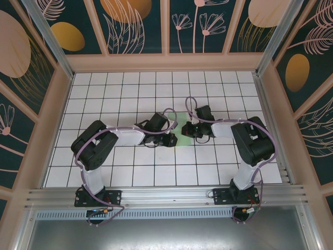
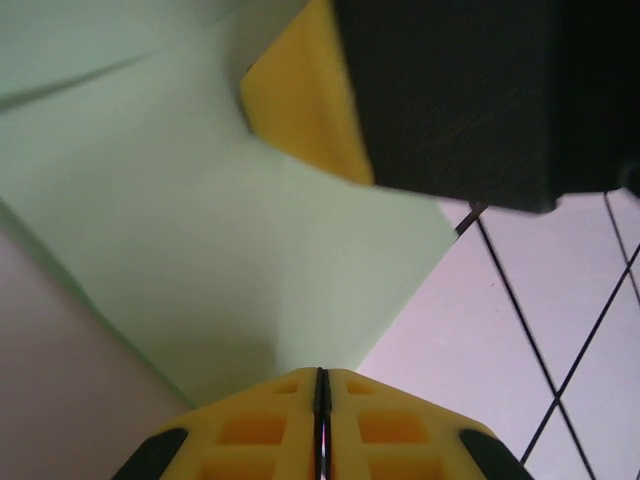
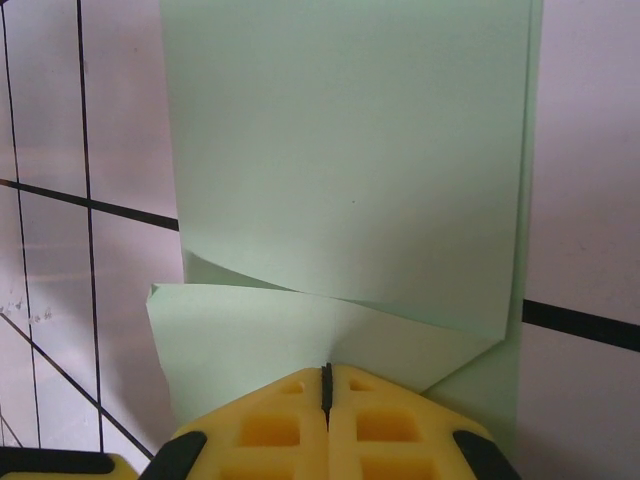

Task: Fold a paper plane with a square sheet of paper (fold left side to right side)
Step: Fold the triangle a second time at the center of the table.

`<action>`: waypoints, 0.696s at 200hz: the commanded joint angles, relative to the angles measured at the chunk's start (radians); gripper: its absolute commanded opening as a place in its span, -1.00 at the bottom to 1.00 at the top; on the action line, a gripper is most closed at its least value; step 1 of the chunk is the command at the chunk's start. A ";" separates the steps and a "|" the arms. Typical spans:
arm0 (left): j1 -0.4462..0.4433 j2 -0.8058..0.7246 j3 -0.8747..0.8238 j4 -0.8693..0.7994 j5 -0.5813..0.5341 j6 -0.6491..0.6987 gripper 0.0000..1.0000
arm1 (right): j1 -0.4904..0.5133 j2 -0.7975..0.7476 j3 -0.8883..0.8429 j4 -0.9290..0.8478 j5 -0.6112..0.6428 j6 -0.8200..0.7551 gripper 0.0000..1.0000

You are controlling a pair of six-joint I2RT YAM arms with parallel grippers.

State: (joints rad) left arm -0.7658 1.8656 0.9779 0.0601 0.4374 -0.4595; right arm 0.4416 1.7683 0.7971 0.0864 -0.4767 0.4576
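Note:
The square sheet of paper [image 1: 182, 140] is pale green and lies partly folded on the tiled table between my two grippers. In the left wrist view the paper [image 2: 250, 250] narrows down into my left gripper [image 2: 321, 372], which is shut on its near edge and holds it a little off the tiles. The right gripper's yellow finger [image 2: 300, 100] rests on the sheet's far part. In the right wrist view the paper [image 3: 350, 150] shows overlapping layers with slanted edges. My right gripper [image 3: 326, 368] is shut, its tips down on the lower layer. From above, the left gripper [image 1: 173, 139] and right gripper [image 1: 186, 130] nearly meet.
The white tiled table [image 1: 125, 94] is fenced by beige-framed dark panels with floral designs at the back and sides. An aluminium rail [image 1: 166, 195] runs along the near edge by both arm bases.

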 commanded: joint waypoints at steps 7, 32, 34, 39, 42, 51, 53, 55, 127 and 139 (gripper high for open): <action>-0.003 0.040 0.059 -0.025 0.004 0.028 -0.75 | 0.003 0.041 -0.001 -0.085 0.044 -0.016 -1.00; -0.003 0.076 0.087 -0.023 0.005 0.032 -0.75 | 0.003 0.040 -0.002 -0.090 0.047 -0.019 -1.00; -0.003 0.077 0.089 -0.024 0.006 0.034 -0.75 | 0.003 0.040 -0.003 -0.092 0.048 -0.019 -1.00; -0.002 0.084 0.095 -0.026 0.005 0.036 -0.75 | 0.004 0.039 -0.003 -0.093 0.049 -0.020 -1.00; -0.002 0.086 0.097 -0.028 0.006 0.037 -0.75 | 0.006 0.039 -0.005 -0.094 0.050 -0.020 -1.00; -0.003 0.094 0.103 -0.037 0.001 0.042 -0.74 | 0.005 0.040 -0.004 -0.095 0.053 -0.022 -1.00; -0.002 0.095 0.103 -0.039 0.000 0.043 -0.75 | 0.004 0.039 -0.004 -0.096 0.054 -0.022 -1.00; -0.001 0.096 0.105 -0.042 -0.002 0.044 -0.75 | 0.005 0.039 -0.004 -0.097 0.055 -0.022 -1.00; -0.004 0.065 0.018 -0.068 -0.006 0.074 -0.76 | 0.003 0.044 0.010 -0.129 0.082 -0.033 -1.00; -0.004 0.058 0.001 -0.074 0.000 0.086 -0.77 | 0.003 0.045 0.014 -0.130 0.083 -0.034 -1.00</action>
State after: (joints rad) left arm -0.7658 1.9450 1.0313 0.0494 0.4335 -0.4133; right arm 0.4423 1.7702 0.8108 0.0608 -0.4713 0.4500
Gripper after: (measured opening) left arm 0.120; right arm 0.063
